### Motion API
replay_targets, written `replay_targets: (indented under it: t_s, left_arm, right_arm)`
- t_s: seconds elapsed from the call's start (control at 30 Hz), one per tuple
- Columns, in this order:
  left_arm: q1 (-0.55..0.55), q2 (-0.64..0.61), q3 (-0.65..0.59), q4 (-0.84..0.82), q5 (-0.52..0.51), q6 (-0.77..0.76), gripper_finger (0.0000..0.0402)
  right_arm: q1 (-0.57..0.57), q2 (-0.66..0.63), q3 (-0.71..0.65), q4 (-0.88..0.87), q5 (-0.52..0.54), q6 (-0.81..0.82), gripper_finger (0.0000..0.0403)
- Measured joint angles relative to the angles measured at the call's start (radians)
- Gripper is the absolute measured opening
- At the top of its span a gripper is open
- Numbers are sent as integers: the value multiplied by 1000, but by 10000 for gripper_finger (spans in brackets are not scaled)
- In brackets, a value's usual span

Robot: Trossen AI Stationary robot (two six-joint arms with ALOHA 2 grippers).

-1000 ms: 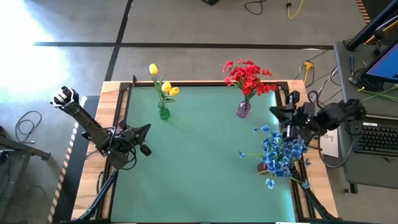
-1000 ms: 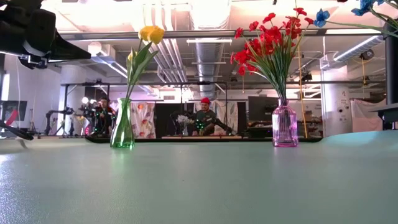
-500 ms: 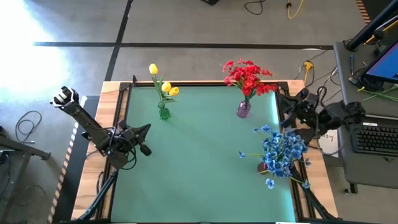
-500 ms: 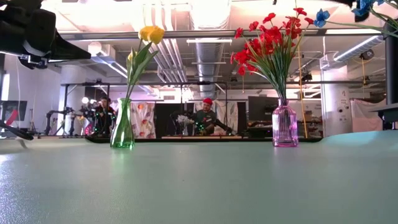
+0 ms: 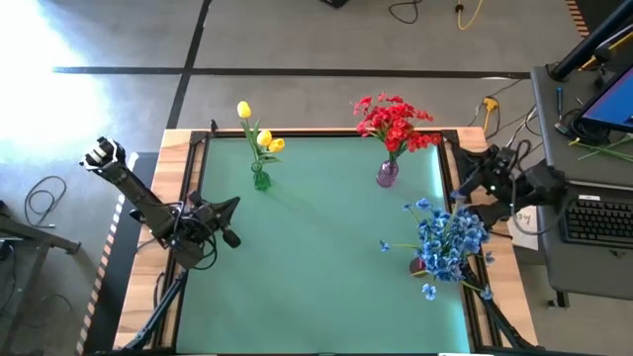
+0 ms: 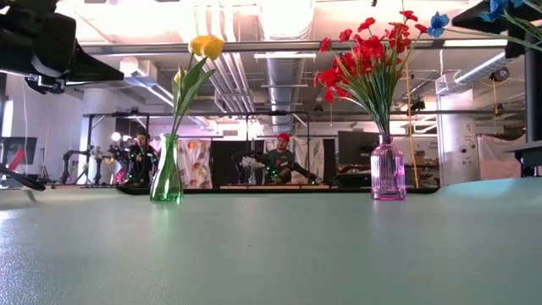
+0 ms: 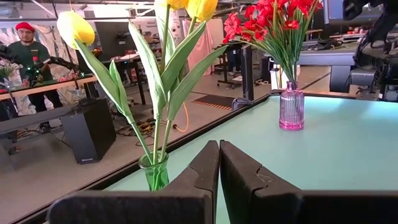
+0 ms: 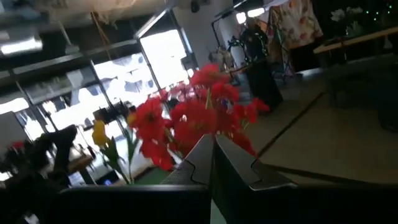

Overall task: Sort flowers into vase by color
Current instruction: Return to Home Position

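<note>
Yellow flowers (image 5: pixel 259 138) stand in a green glass vase (image 6: pixel 167 174) at the far left of the green mat. Red flowers (image 5: pixel 394 121) stand in a purple vase (image 6: pixel 388 172) at the far right. Blue flowers (image 5: pixel 447 240) rise from a small vase (image 5: pixel 419 265) near the table's right edge. My left gripper (image 7: pixel 219 152) is shut and holds nothing; it hovers level at the mat's left side (image 5: pixel 233 205), pointing toward the yellow flowers. My right gripper (image 8: pixel 211 146) is shut and holds nothing; it hangs over the table's right edge (image 5: pixel 477 170), pointing toward the red flowers.
The wooden table frame (image 5: pixel 188 198) borders the mat. A desk with a keyboard (image 5: pixel 598 220) and a sheet of paper stands just right of the table. People stand at benches in the room beyond the far edge (image 6: pixel 279 161). The mat's middle (image 5: pixel 316 247) is bare.
My right gripper has drawn back from above the blue flowers toward the table's right edge, sinking a little and turning toward the red flowers. It has stayed shut. The flowers and my left arm have kept still.
</note>
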Motion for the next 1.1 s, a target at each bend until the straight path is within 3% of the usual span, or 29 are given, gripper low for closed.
replay_targets:
  t_s: [0.07,0.27,0.5,0.73,0.87,1.1]
  left_arm:
    - [0,0,0,0,0,0,0]
    - [1,3,0,-4,0,1,0]
    - [1,9,0,-3,-1,4,0]
    - [2,9,0,-1,-1,4,0]
    - [2,14,0,-1,-1,4,0]
    - [2,20,0,3,1,45,0]
  right_arm:
    - [0,-47,-2,-15,6,24,9]
    - [0,-29,25,-137,108,61,9]
    - [0,-22,-52,-245,43,53,9]
    - [0,7,-122,-176,12,88,9]
    - [0,24,-176,-140,-85,99,9]
    - [0,64,-317,2,-92,112,9]
